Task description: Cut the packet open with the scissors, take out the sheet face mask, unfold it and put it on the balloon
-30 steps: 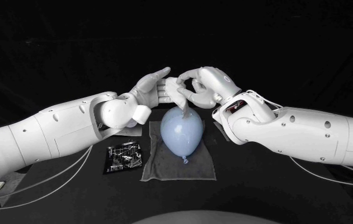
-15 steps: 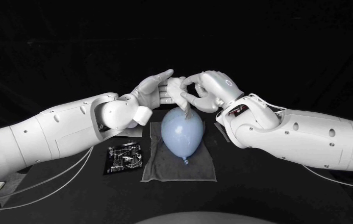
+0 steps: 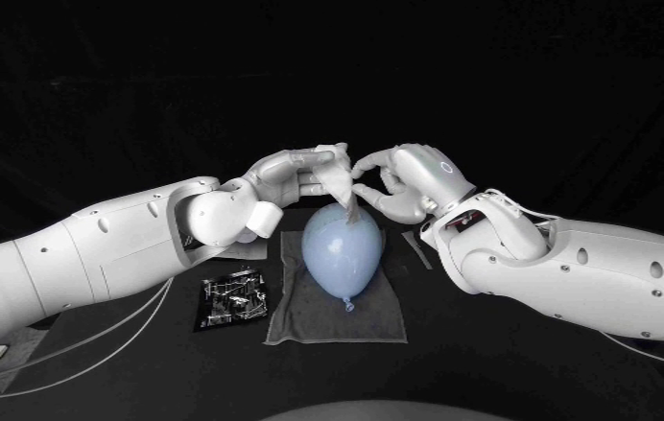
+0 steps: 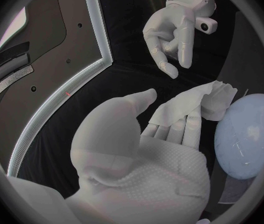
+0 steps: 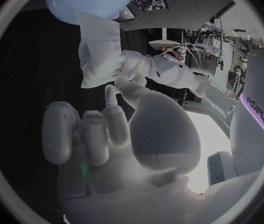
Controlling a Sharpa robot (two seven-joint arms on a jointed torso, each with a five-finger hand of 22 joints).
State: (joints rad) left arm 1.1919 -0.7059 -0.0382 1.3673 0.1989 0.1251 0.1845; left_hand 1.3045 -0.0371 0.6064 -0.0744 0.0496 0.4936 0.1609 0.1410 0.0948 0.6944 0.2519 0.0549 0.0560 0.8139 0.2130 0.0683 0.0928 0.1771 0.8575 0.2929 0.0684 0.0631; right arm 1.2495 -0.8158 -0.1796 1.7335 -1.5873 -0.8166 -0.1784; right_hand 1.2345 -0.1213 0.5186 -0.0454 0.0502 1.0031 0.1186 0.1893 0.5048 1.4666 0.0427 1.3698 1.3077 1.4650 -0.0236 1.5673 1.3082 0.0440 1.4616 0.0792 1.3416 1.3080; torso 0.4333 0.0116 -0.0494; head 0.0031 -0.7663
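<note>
— Drawing off sideways, the right hand (image 3: 398,179) has left the sheet face mask (image 3: 338,183). The left hand (image 3: 288,179), flat as a second ago, still holds the mask on its straight fingers.

— Why hold it there?

— Probably to keep the folded sheet above the balloon (image 3: 342,248), which lies on a grey cloth (image 3: 373,320), so it can be unfolded and laid straight down. The right hand's fingers are loosely curled and grip nothing.

— And the packet?

— The packet (image 3: 232,296) is on the desk (image 3: 457,373), just beside the cloth.

— Anything unclear?

— Whether the mask's hanging end touches the balloon cannot be told. A grey strip (image 3: 415,246) past the balloon might be the scissors, but it is too small to tell.
</note>
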